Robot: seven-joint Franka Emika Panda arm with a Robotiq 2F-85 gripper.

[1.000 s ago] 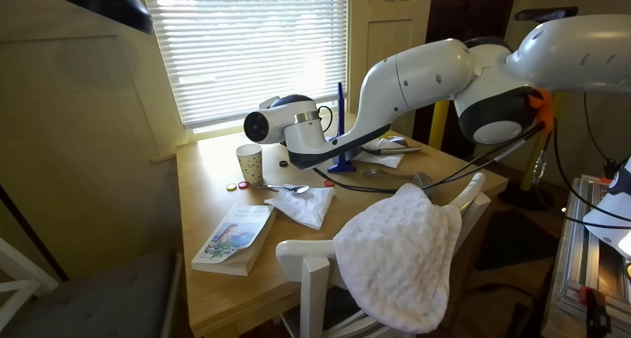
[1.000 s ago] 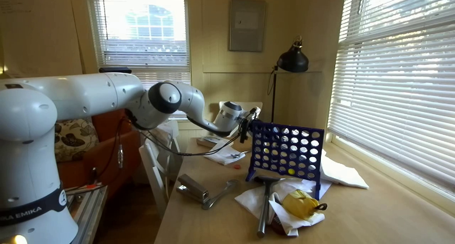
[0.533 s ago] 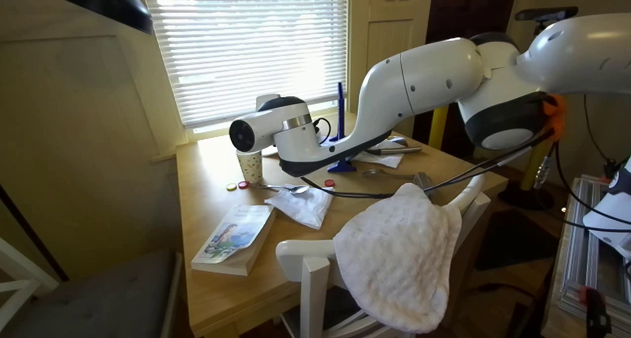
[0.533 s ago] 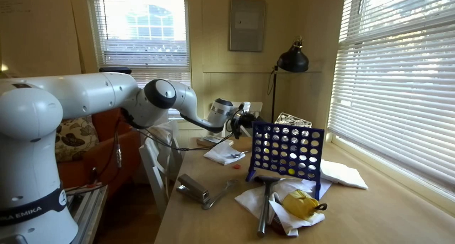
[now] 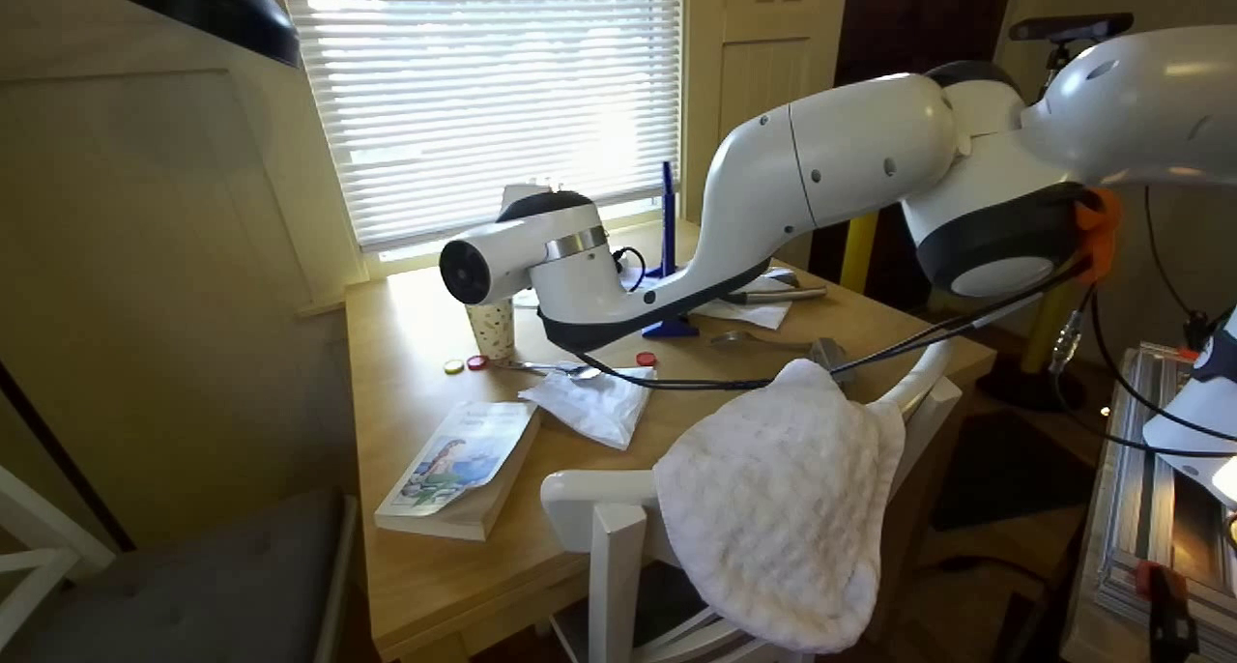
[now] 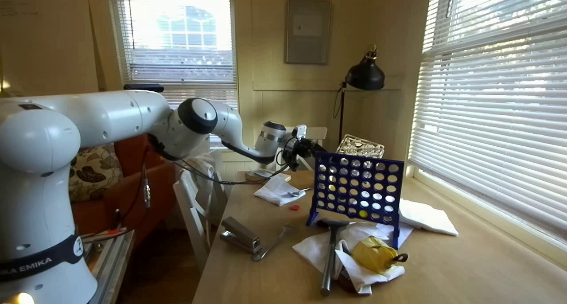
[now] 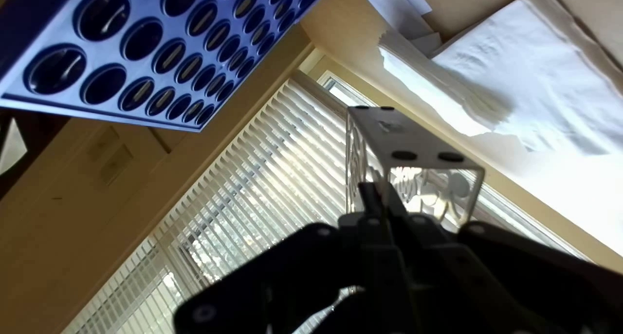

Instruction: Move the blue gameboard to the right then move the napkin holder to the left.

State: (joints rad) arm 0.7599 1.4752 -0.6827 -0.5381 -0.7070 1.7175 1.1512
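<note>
Presumably for its leftward move, the openwork napkin holder [image 7: 413, 137] is held aloft, right of wrist-view centre, one side clamped between the fingers [image 7: 396, 201] of the gripper [image 7: 383, 192].

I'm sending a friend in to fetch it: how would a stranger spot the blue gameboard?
Find the light wooden table beside the white window blinds. In an exterior view, just beyond the yellow bundle, stands the blue gameboard. It is an upright dark blue grid with rows of round holes, unlike the white openwork napkin holder and the flat white napkins nearby.
</note>
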